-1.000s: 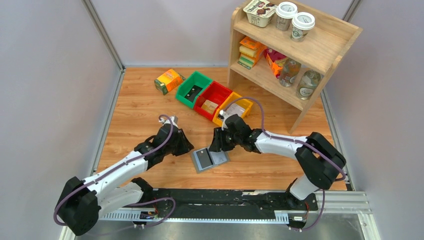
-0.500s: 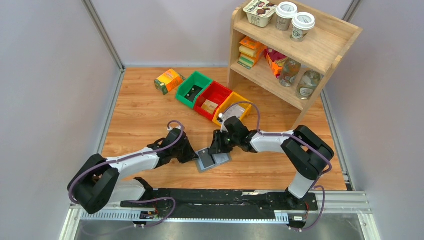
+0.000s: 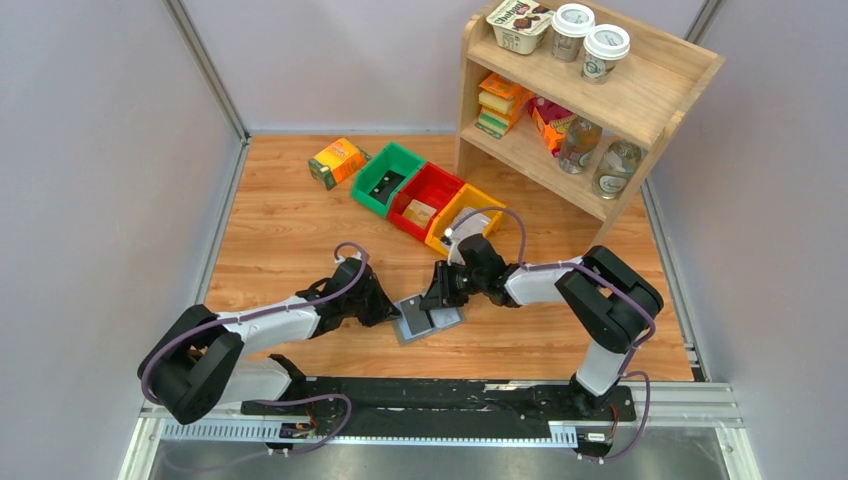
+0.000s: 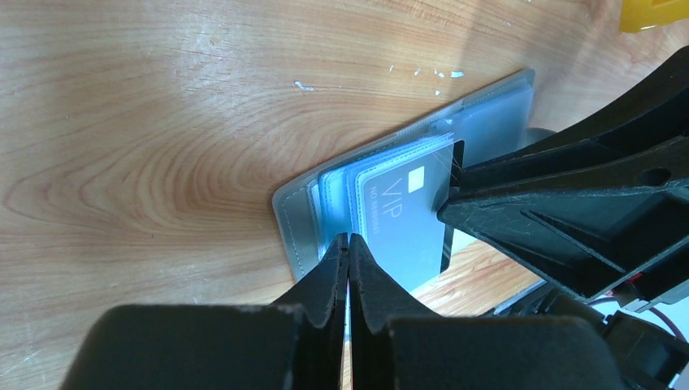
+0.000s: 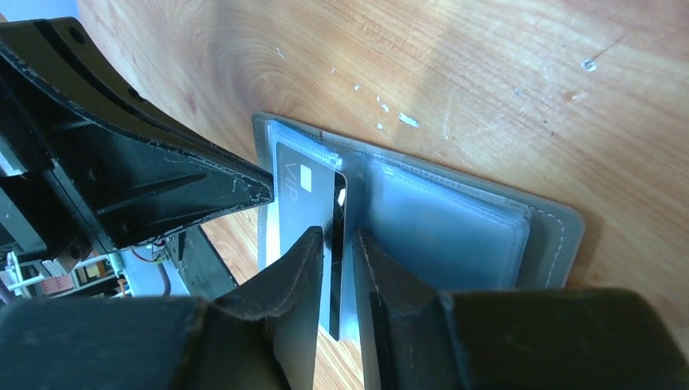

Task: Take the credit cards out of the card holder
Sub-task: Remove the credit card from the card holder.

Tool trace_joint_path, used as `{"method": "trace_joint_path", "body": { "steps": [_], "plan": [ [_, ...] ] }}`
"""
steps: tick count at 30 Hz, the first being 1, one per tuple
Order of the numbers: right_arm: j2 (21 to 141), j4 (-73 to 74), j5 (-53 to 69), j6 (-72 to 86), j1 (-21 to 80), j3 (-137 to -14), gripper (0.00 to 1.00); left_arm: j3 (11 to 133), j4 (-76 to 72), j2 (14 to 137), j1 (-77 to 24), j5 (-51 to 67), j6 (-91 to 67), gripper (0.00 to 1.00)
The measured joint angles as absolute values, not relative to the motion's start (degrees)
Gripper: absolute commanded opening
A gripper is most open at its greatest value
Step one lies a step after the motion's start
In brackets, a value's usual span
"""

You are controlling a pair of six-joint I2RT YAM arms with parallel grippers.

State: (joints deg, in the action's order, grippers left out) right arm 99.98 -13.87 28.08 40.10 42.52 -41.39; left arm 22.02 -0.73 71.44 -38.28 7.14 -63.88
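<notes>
The grey card holder (image 3: 440, 321) lies open on the wooden table between my two grippers, with blue-grey clear pockets inside (image 5: 455, 227). A dark "VIP" credit card (image 4: 398, 213) with a black edge sticks partly out of its left half. My right gripper (image 5: 335, 236) is closing around that card's (image 5: 296, 191) edge, and it also shows in the top view (image 3: 437, 300). My left gripper (image 4: 348, 240) is shut, its tips resting on the holder's (image 4: 296, 219) left pocket edge; it also shows in the top view (image 3: 392, 312). I cannot tell whether it pinches a pocket leaf.
Green (image 3: 388, 177), red (image 3: 428, 198) and yellow (image 3: 468, 215) bins stand in a row behind the holder. An orange-green carton (image 3: 338, 161) lies to their left. A wooden shelf (image 3: 600, 100) with cups, bottles and packets stands at the back right.
My left gripper has moved down onto the holder's left edge. My right gripper has shifted slightly down onto the card. The holder has barely moved.
</notes>
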Motion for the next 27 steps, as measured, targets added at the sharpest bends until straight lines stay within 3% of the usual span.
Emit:
{"method": "trace_joint_path", "body": {
  "steps": [11,15,20,27],
  "plan": [
    [98.91,-19.35,32.01,41.21,41.89,-38.65,0.21,22.02,-0.67,71.46,-38.28,7.05,-63.96,0.02],
    [97.58,-19.64,32.27,41.47,41.89,-38.26,0.15,22.02,-0.62,71.44,-38.28,7.03,-63.94,0.02],
    [97.30,-20.51,32.69,41.85,41.89,-38.24,0.00,22.06,-0.40,71.31,-38.28,6.87,-63.81,0.02],
    [97.30,-21.02,33.10,42.24,41.89,-38.24,0.00,22.13,1.58,69.82,-38.28,5.76,-63.13,0.03]
  ]
}}
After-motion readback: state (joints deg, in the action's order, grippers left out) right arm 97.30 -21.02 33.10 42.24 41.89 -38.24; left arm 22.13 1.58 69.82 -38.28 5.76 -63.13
